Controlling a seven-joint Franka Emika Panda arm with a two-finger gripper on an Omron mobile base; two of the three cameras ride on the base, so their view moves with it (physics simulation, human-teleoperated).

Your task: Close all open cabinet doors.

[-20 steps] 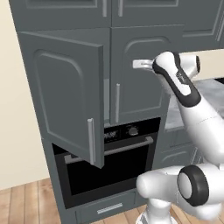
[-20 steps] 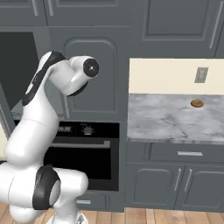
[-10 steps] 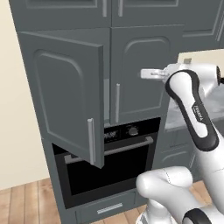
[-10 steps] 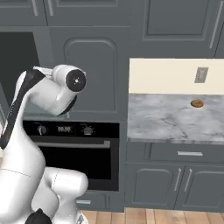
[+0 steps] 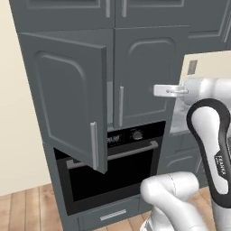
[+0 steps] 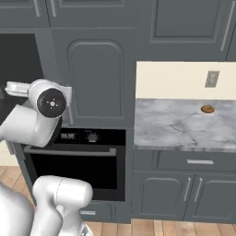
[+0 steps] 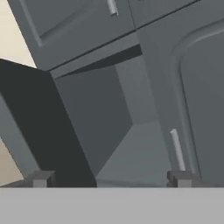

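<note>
Open left cabinet door point(image 5: 67, 99) reveals the cabinet interior; gripper point(image 5: 162, 90) seemingly empty.

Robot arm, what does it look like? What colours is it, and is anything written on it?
The arm is smooth, rounded and white, with black bands at its joints. One joint cap is a black disc with little dots. "FRANKA" is printed in small grey letters on a black band. The pincer is pale grey with small dark finger tips.

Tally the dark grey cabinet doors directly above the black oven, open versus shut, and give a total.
Open dark grey panelled cabinet door with silver bar handle: 1
Shut dark grey panelled cabinet door with silver bar handle: 1
Total: 2
</note>
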